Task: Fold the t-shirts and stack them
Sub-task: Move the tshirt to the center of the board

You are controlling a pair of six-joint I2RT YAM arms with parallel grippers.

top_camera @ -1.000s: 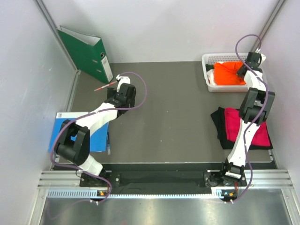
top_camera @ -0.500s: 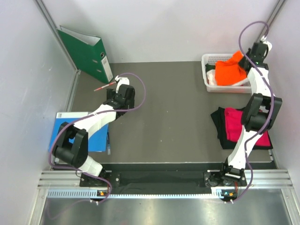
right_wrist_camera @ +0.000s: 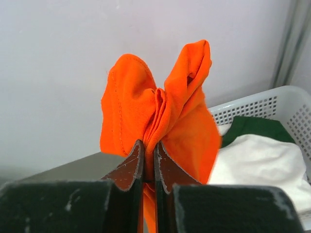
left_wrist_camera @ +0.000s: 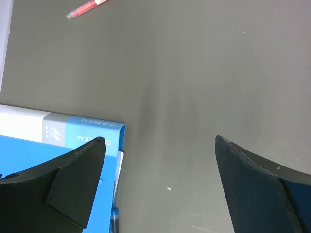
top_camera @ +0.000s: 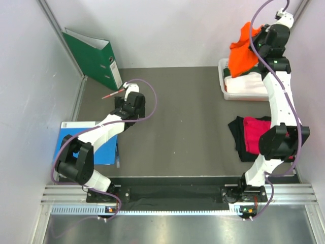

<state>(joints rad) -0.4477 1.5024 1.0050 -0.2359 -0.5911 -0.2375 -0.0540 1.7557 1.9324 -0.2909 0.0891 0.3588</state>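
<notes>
A bright orange cloth t-shirt (top_camera: 242,53) is being pinched between the closed fingers of the right gripper (top_camera: 261,42) and is being held in the air at the upper right of the top view, hanging above a white perforated plastic basket (top_camera: 224,87). In the right wrist view, the orange cloth (right_wrist_camera: 160,116) is being squeezed into a bunched fold just above the gripper's tips (right_wrist_camera: 146,150), which are clamped tight on it. Inside the basket (right_wrist_camera: 272,104), a white t-shirt with dark green trim (right_wrist_camera: 252,165) is being left lying by itself. Below the basket, at the right edge of the dark grey table (top_camera: 188,117), a magenta pink t-shirt (top_camera: 256,134) is lying on top of a black t-shirt (top_camera: 236,134).

At centre left, the left gripper (top_camera: 122,103) is being held over bare table with its fingers (left_wrist_camera: 73,179) spread wide apart and nothing between them. A flat blue folder (left_wrist_camera: 29,155) is being seen under it at the lower left, a red pen (left_wrist_camera: 87,8) at the upper left, and a green ring binder (top_camera: 94,58) against the back wall.
</notes>
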